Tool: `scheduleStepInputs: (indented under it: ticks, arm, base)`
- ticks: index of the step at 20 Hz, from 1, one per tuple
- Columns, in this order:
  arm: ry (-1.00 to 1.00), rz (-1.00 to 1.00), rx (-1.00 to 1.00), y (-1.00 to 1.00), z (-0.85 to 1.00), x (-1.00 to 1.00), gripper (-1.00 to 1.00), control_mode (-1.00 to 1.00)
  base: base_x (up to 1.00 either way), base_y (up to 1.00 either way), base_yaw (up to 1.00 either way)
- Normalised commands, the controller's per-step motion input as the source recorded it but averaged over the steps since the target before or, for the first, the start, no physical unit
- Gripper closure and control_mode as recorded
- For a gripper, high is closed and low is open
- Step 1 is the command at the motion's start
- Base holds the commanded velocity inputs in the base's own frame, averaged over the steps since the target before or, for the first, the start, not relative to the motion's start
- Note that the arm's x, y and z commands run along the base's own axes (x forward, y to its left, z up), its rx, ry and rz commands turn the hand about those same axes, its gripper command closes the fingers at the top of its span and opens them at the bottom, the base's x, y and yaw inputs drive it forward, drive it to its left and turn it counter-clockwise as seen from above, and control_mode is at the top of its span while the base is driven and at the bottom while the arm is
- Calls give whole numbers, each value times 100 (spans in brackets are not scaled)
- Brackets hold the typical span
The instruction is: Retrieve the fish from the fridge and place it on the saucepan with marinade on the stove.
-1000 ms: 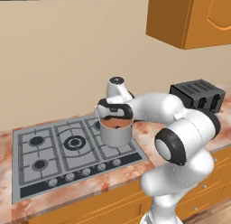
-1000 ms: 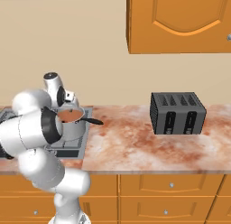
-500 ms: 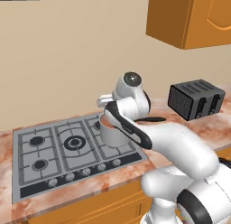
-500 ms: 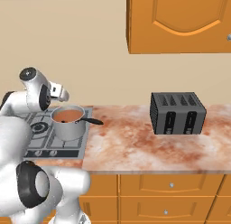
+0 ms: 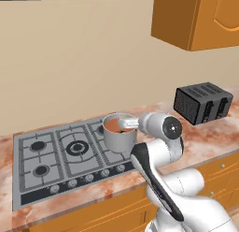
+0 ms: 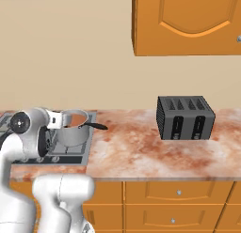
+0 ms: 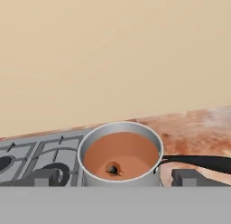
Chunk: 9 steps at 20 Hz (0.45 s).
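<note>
Saucepan (image 6: pixel 74 129): I see it on the stove (image 6: pixel 70 150), dark handle pointing right.
Toaster (image 6: pixel 185 118): black, on my counter (image 6: pixel 150 152), well apart.

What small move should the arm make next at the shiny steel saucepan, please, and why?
Probably draw the gripper back and up from the small shiny steel saucepan on the grey gas stove. Its fingers stand apart with nothing between them, and a small dark thing, perhaps the fish, already lies in the reddish-brown marinade.

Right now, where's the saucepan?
The saucepan sits on the stove's front right burner, toward the toaster.
</note>
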Motion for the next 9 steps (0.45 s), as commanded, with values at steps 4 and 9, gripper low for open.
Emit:
scheduleStepInputs:
  ticks: [4,9]
  arm:
    - [-6,0,-1,-3,1,-4,-100,-100]
    - [-9,6,0,39,36,-94,-100,-100]
  base:
    - [0,0,0]
    - [0,0,0]
